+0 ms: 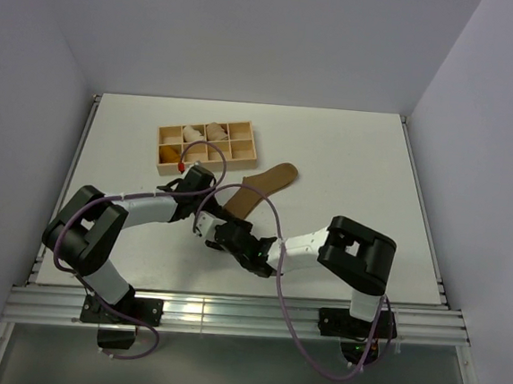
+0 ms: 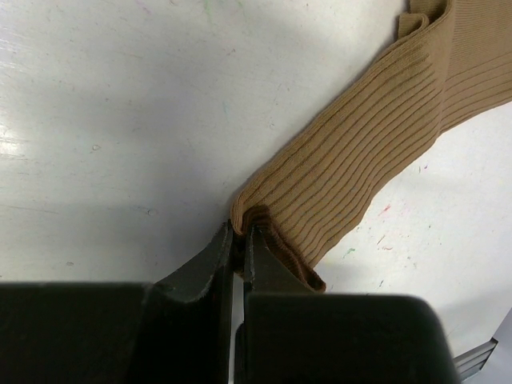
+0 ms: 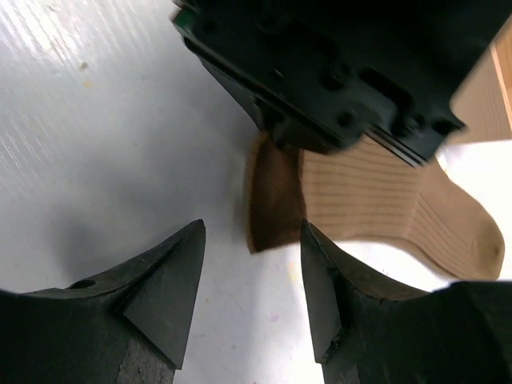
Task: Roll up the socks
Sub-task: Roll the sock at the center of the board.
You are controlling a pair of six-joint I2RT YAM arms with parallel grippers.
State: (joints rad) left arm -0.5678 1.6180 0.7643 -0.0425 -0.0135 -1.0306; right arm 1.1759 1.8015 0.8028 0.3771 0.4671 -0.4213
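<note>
One olive-brown ribbed sock (image 1: 261,188) lies flat on the white table, toe toward the far right and its darker brown cuff (image 3: 272,192) toward the arms. My left gripper (image 2: 238,232) is shut on the edge of that cuff, pinching a fold of fabric; the sock (image 2: 368,144) stretches away to the upper right. My right gripper (image 3: 252,240) stands open just short of the cuff, its fingertips either side of the cuff's lower corner and touching nothing. From above, the left gripper (image 1: 219,214) and the right gripper (image 1: 229,232) meet at the sock's near end.
A wooden compartment tray (image 1: 160,145) stands at the back left, holding pale rolled bundles (image 1: 192,134) and an orange item (image 1: 172,154). The left gripper's black body (image 3: 320,72) is close beside the right gripper. Purple cables (image 1: 276,230) loop over both arms.
</note>
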